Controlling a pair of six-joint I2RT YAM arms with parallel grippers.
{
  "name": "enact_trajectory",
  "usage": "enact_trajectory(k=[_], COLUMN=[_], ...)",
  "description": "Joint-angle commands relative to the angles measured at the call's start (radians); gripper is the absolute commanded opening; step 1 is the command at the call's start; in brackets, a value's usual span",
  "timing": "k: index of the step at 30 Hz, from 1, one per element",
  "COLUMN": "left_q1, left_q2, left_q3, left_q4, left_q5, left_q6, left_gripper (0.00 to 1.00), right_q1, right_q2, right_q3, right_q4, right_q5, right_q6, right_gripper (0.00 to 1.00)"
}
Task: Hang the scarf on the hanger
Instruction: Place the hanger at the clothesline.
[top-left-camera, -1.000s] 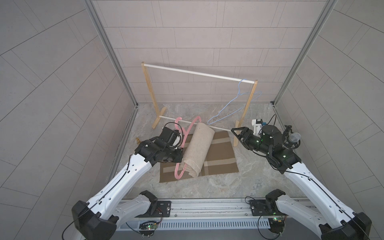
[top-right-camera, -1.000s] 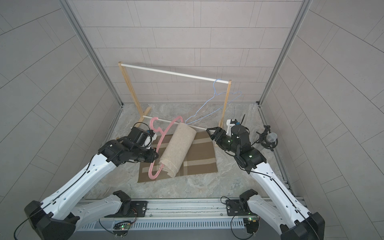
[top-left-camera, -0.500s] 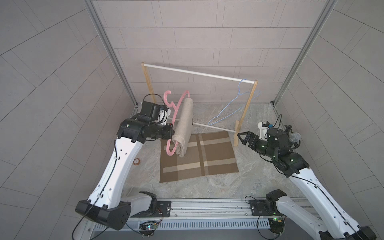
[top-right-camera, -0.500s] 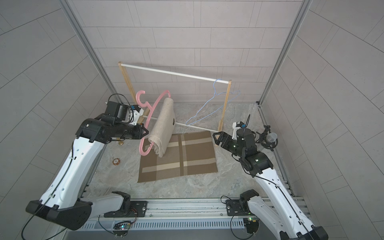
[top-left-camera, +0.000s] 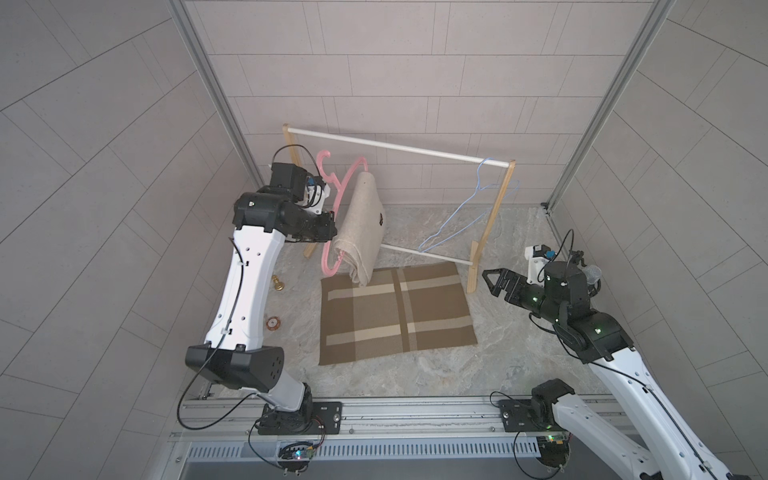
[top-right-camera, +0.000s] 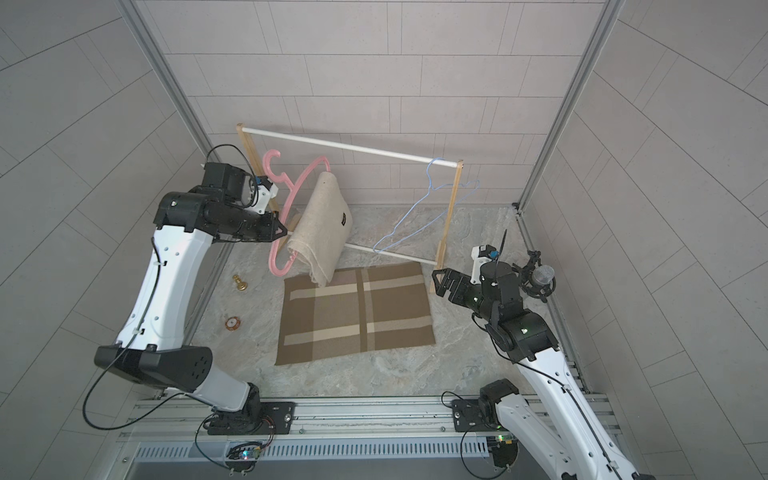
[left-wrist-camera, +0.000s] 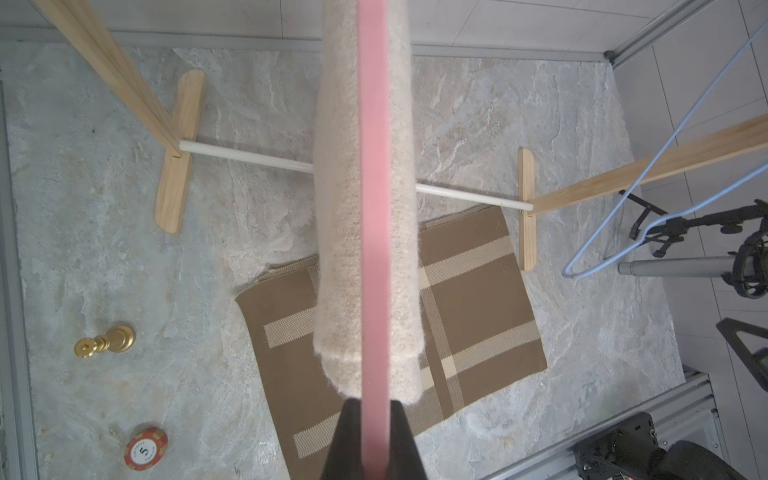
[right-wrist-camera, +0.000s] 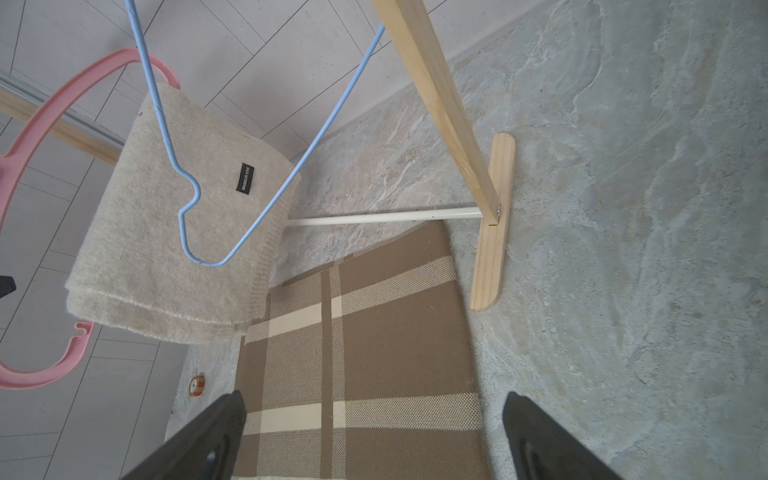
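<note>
Beige scarf (top-left-camera: 363, 220), soft and likely slip-prone, drapes the pink hanger (left-wrist-camera: 374, 208). The left gripper (left-wrist-camera: 374, 409) clamps the hanger's rigid arm, the safest hold. The right gripper (top-left-camera: 490, 281) is spread and empty.

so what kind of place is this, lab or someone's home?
Likely a lab test cell, not a home: bare panel walls on aluminium posts, left arm and right arm bolted to a rail, a miniature clothes rack on a tabletop.

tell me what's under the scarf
The scarf hangs from the pink hanger, over the mat and the rack's lower rod. In the left wrist view it hides the rod's middle and part of the mat.
</note>
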Motion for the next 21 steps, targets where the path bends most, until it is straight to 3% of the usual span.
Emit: enact_trajectory(k=[1,10,21], left_q1=[0.014,0.040,0.081], left_q2=[0.029,0.208,0.389], left_q3=[0.103,0.336,0.492], left_q4=[0.053,0.062,0.059], left_q5=[0.022,0.016,0.028], left_q6=[0.052,0.121,0.144], left_gripper=[0.00,0.00,0.00], right_q1=[-0.005,-0.010,-0.010], right_q2=[-0.015,-0.014,0.001], right_q3=[0.003,-0.016,-0.015], right_q4=[-0.027,-0.026,-0.021], right_q5=[0.011,0.001,-0.004], right_q6=[-0.034,-0.027,-0.017], right_gripper=[1.00,1.00,1.00])
